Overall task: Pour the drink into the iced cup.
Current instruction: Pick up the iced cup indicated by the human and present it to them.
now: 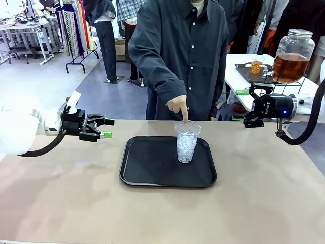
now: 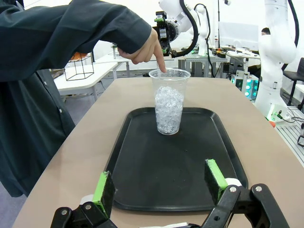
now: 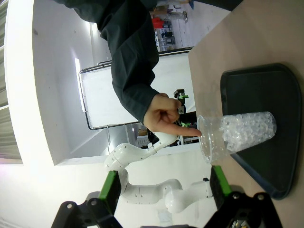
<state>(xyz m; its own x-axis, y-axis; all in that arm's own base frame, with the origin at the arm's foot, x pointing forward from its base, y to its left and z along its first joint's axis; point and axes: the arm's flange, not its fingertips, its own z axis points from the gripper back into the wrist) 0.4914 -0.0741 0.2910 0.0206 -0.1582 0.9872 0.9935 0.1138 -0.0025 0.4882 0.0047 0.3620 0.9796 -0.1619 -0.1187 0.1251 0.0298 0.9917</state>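
Left gripper (image 1: 107, 128) hovers over the table (image 1: 61, 203), just left of the black tray (image 1: 147, 170). Its fingers are spread with nothing between them, pointing at the tray. In the left wrist view the green pads (image 2: 103, 187) frame the near tray edge, clear of it.

Iced cup (image 1: 187, 141) stands upright on the tray, toward its far right part. It is clear plastic, with ice filling roughly the lower two thirds.

Person's hand (image 1: 178, 105) is above the cup, index finger pointing down at the far rim. The fingertip is at or just touching the rim; which one can't be told.

Right gripper (image 1: 246, 107) is at the table's far right edge, higher than the cup's top and well apart from it. It is turned toward the cup, fingers spread and empty.

The drink (image 1: 288, 67) is off the main table, amber liquid in a glass jar (image 1: 295, 44) with a metal lid. The jar sits on a wire stand (image 1: 289, 85) on the white side table (image 1: 238, 76) behind the right gripper. It is about half full.
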